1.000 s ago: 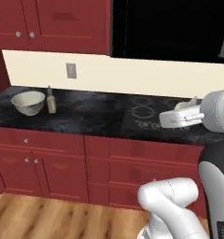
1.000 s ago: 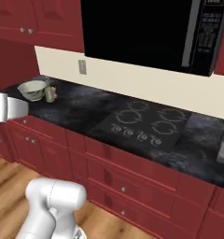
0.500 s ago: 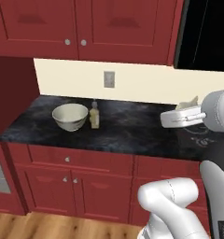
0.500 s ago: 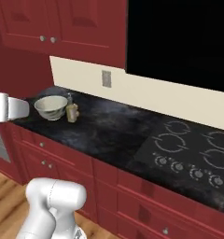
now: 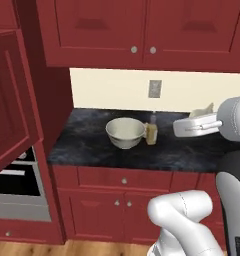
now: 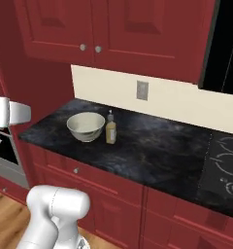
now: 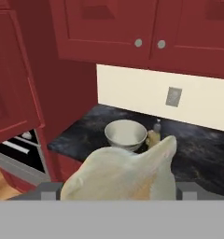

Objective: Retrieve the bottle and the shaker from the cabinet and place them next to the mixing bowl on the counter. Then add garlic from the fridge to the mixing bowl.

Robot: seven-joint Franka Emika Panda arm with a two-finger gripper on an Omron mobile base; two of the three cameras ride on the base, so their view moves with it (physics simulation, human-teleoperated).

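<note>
One bottle (image 5: pixel 151 132) stands beside the mixing bowl (image 5: pixel 125 132); end effector (image 7: pixel 118 186) spread around garlic (image 7: pixel 121 175), still undelivered.

A home kitchen, rendered. Red wooden wall cabinets (image 5: pixel 142 30) with small silver knobs (image 5: pixel 134 49) hang over a cream backsplash (image 5: pixel 117 90) that carries a grey wall outlet (image 5: pixel 154 89). Below runs a black stone surface (image 5: pixel 142 150) with faint marbling, on red drawers (image 5: pixel 124 180) and base doors with matching knobs. A cream mixing bowl (image 5: pixel 125 133) and a pale yellow bottle (image 5: pixel 152 131) stand on it, just beside each other. The right base view shows a black cooktop (image 6: pixel 225 165) with burner markings set into the surface and a dark appliance (image 6: pixel 227 48) mounted above it. At far left, an oven front (image 5: pixel 14 185) sits in a tall red unit. Wood plank floor (image 6: pixel 4 219).
</note>
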